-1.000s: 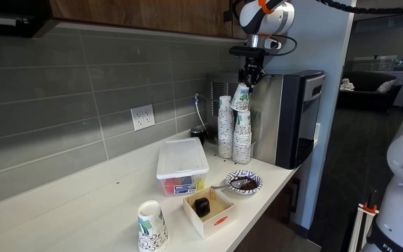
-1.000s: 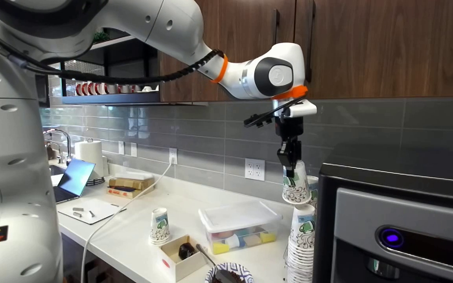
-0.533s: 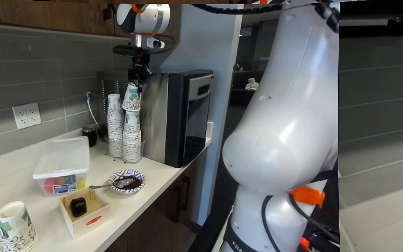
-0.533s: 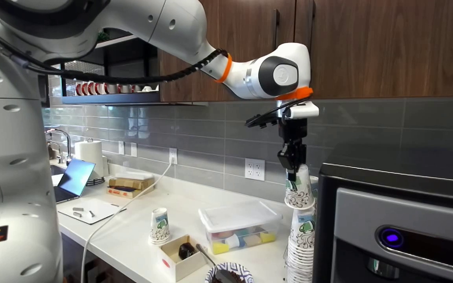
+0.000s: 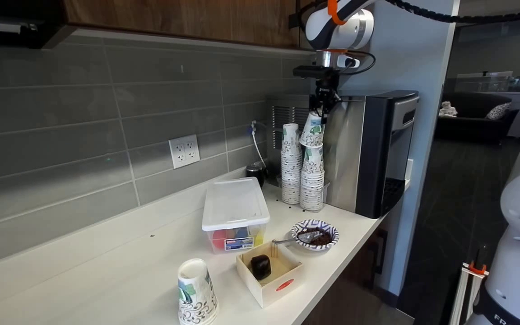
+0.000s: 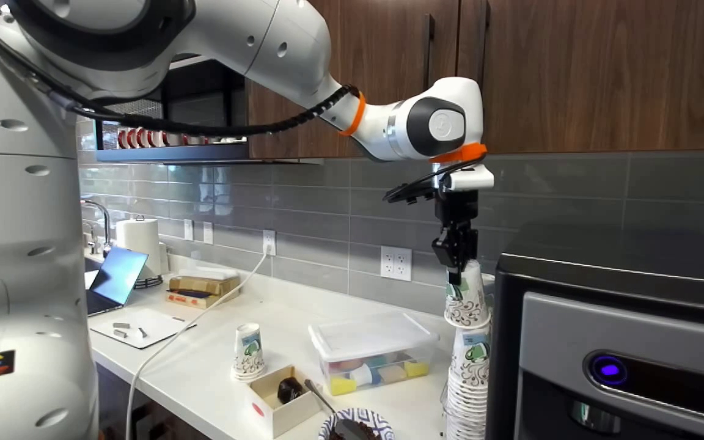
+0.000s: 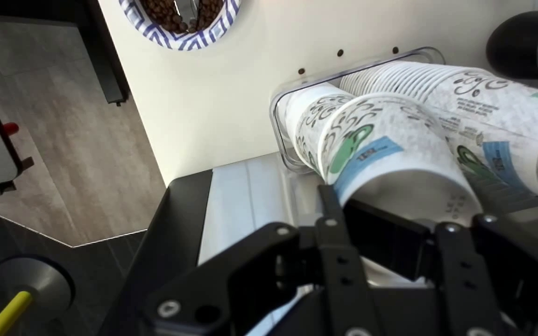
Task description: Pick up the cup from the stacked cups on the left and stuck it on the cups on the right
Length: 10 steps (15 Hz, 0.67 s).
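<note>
Okay, claw [image 5: 319,115] has a cup [image 5: 312,132] pinched, slightly tilted, mouth right at the top of the stack [image 5: 313,180] nearer the bowl [image 5: 316,223]. Looks like the stacking step; next I'd straighten and lower it.

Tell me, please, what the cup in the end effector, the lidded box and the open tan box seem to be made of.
Cup: probably paper, matte, with printed swirls and a rolled rim.
Lidded box: likely smooth plastic; colors show through its clear walls.
Open tan box: thin wood or card; its matte tan walls fit either.
</note>
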{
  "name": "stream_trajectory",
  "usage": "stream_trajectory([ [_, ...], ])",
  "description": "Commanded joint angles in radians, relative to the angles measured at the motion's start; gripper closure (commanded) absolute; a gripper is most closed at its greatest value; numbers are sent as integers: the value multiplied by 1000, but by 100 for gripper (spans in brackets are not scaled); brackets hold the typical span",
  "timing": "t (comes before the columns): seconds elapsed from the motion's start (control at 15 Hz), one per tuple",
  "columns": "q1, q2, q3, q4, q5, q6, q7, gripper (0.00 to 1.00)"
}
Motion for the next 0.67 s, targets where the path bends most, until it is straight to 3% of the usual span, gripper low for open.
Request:
stream_trajectory([
  [0.0,9,32,-13,50,19,-46,35,99],
  [0.6,5,27,-33,45,-5,-76,86,99],
])
